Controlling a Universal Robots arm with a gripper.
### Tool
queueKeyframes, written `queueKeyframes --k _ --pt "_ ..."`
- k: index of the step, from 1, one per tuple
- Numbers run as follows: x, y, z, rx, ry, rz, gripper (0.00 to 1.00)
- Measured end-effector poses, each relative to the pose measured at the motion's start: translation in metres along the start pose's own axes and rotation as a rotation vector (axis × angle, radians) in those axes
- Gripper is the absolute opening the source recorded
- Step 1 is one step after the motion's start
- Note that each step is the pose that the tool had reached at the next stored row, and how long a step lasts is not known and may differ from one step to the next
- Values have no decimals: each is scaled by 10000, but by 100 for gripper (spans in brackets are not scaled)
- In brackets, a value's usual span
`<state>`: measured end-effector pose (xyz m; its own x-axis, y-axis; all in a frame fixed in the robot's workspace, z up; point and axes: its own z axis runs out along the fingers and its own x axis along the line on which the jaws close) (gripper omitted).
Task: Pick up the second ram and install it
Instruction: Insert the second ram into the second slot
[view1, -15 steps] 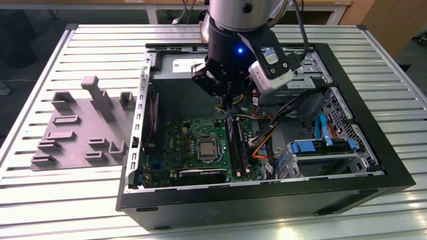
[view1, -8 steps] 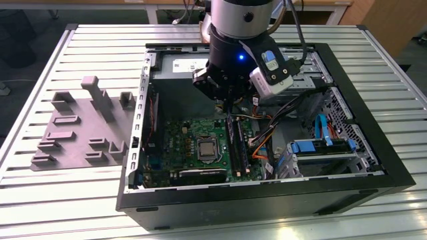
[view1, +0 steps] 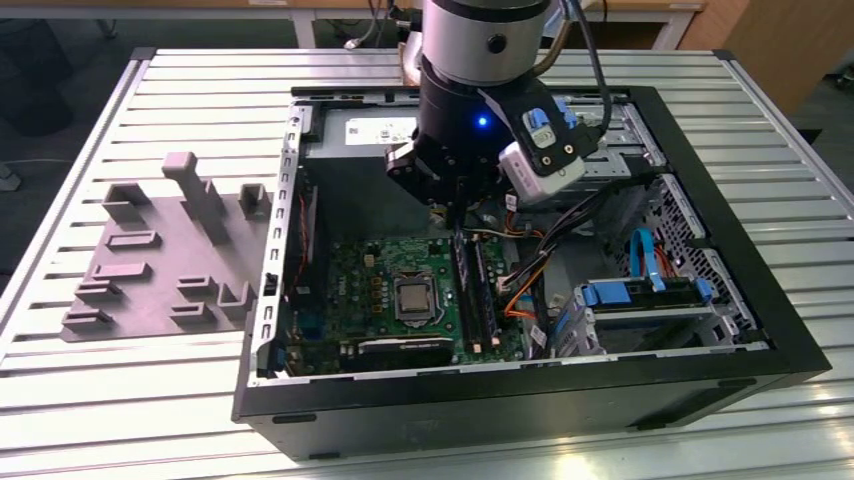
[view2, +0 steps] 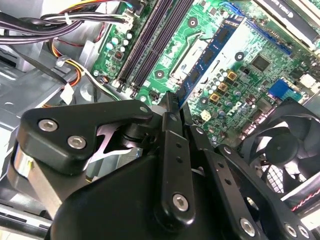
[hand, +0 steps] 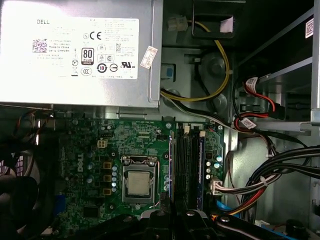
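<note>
In the second wrist view my gripper (view2: 176, 102) is shut on the second ram (view2: 207, 52), a thin blue-green board with dark chips. The stick reaches out from the fingertips and hangs edge-on above the green motherboard (view2: 240, 95). The long black memory slots (view2: 150, 40) lie just beside it, roughly parallel to the stick. In the exterior view the gripper (view1: 454, 212) hangs inside the open computer case, just above the far end of the slots (view1: 474, 290). The first wrist view shows the same slots (hand: 186, 165) beside the processor socket (hand: 137, 182), with a blue strip along their outer side.
A silver power supply (hand: 75, 50) fills the case's far end. Bundles of black, yellow and orange cables (view1: 561, 230) run close to the slots. A black fan (view2: 285, 145) and blue drive brackets (view1: 641, 290) stand nearby. A grey holder fixture (view1: 167, 250) lies on the table at the exterior view's left.
</note>
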<state>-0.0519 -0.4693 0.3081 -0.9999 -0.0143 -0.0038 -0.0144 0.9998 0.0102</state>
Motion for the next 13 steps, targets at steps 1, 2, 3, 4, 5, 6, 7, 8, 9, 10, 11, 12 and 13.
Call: queueKeyframes --k 1,2,3,4,5,6,7,8,9,10,11,12,13 --pt "0 0 4 -1 0 0 15" --pt "0 -1 7 0 0 0 15" --pt "0 -1 11 -1 0 0 15" --pt "0 -2 14 0 0 0 15" --pt "0 -2 17 0 0 0 15" --pt "0 -2 20 0 0 0 15" --pt "0 -3 23 0 0 0 15" --pt "0 -3 25 0 0 0 15" --pt "0 -3 29 -1 0 0 15" --pt "0 -3 32 -1 0 0 15" --pt "0 -4 33 0 0 0 15" --pt "0 -4 40 -1 0 0 15" --pt "0 -4 46 -1 0 0 15"
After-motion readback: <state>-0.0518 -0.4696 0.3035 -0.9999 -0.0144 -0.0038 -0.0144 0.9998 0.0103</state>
